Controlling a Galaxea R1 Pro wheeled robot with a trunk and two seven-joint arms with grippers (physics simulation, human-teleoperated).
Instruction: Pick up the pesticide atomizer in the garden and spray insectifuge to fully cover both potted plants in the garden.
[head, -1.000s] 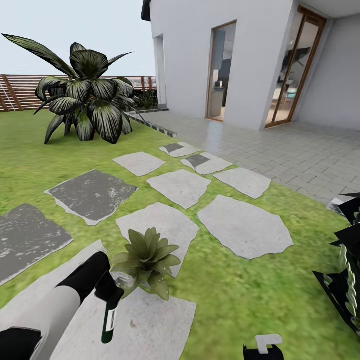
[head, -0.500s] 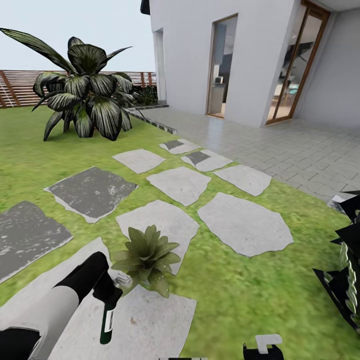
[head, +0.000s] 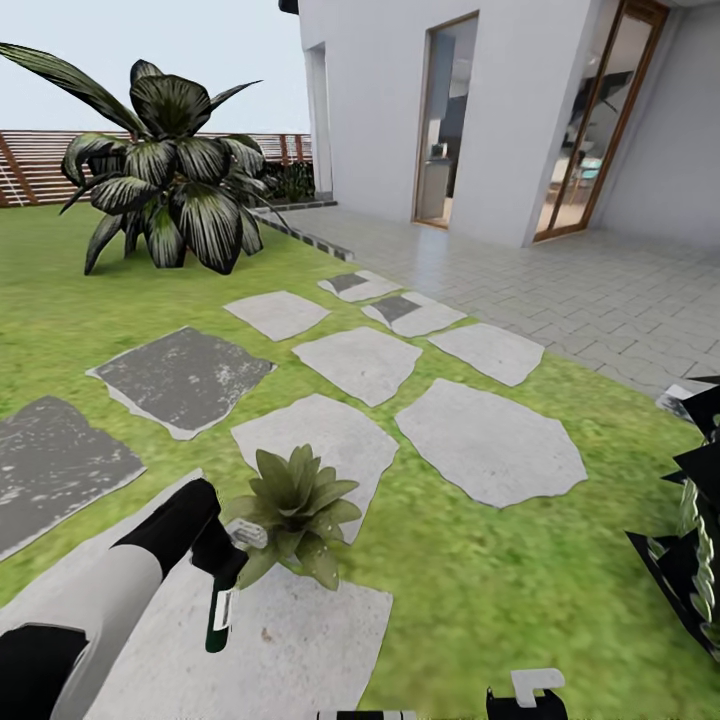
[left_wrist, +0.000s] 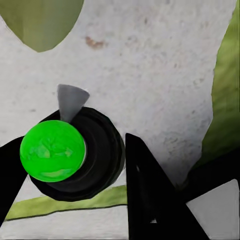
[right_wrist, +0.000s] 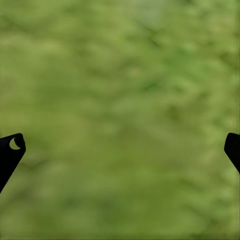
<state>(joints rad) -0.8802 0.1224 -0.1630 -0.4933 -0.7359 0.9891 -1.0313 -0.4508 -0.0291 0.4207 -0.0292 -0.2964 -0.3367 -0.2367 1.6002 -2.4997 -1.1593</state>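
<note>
A potted plant (head: 291, 503), a low rosette of pointed green leaves, sits at the edge of a pale stepping stone (head: 300, 640) in the garden lawn (head: 470, 590). My left gripper (head: 218, 556) is shut on the pesticide atomizer (head: 219, 617), a dark green bottle hanging below it, right beside the plant on its left. The grey nozzle (head: 247, 534) points at the leaves. In the left wrist view the atomizer (left_wrist: 52, 150) shows its bright green cap between the black fingers (left_wrist: 145, 190) of the left gripper (left_wrist: 75, 167). My right gripper (right_wrist: 120, 150) is open over bare grass.
Several grey stepping stones (head: 487, 443) cross the lawn ahead. A big dark broad-leaved shrub (head: 170, 190) stands at the far left before a brown slatted fence (head: 35, 160). A paved terrace (head: 600, 290) and house wall lie to the right. A dark spiky plant (head: 690, 560) is at the right edge.
The whole view has shifted slightly, so the camera moved. My left gripper with the atomizer stays beside the plant, sitting a little higher against it.
</note>
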